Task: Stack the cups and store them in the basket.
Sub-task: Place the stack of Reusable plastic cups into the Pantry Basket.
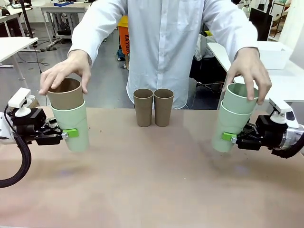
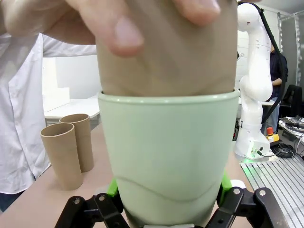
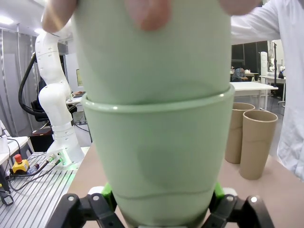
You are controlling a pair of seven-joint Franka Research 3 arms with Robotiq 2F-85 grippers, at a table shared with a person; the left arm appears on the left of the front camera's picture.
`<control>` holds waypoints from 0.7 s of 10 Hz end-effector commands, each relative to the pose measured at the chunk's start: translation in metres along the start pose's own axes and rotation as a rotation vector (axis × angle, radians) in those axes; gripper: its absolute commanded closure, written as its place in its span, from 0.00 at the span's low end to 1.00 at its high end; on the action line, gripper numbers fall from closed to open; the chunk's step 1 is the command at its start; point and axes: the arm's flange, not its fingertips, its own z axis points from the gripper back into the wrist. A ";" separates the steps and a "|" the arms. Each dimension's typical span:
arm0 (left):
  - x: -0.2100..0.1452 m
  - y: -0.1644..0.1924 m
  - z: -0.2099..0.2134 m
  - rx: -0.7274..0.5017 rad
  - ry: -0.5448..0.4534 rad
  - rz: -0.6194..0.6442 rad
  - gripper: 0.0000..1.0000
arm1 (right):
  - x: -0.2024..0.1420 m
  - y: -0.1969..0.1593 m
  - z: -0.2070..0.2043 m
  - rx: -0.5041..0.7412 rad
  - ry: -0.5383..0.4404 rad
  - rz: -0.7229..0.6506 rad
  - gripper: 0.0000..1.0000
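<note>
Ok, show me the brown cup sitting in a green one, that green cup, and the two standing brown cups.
Nested brown cup (image 1: pixel 66 99), front view, front wall.
Green cup (image 1: pixel 71 118) around it, front view, mid wall.
Standing brown cups (image 1: pixel 143 109), front view, picture-left cup's wall.

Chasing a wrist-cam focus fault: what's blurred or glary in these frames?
Front view: sharp, even light, faint shadows on the table. Left wrist view: the person's fingers up top are blurred, the mint cup sharp, the tan cups behind crisp. Right wrist view: the other hand's fingers equally soft; no harsh glare.
</note>
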 end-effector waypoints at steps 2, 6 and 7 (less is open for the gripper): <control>0.004 0.000 -0.001 -0.002 -0.004 -0.002 0.15 | 0.003 0.000 0.000 -0.005 -0.004 0.007 0.15; 0.004 0.000 -0.001 -0.002 -0.004 -0.002 0.15 | 0.003 0.000 0.000 -0.005 -0.004 0.007 0.15; 0.004 0.000 -0.001 -0.002 -0.004 -0.002 0.15 | 0.003 0.000 0.000 -0.005 -0.004 0.007 0.15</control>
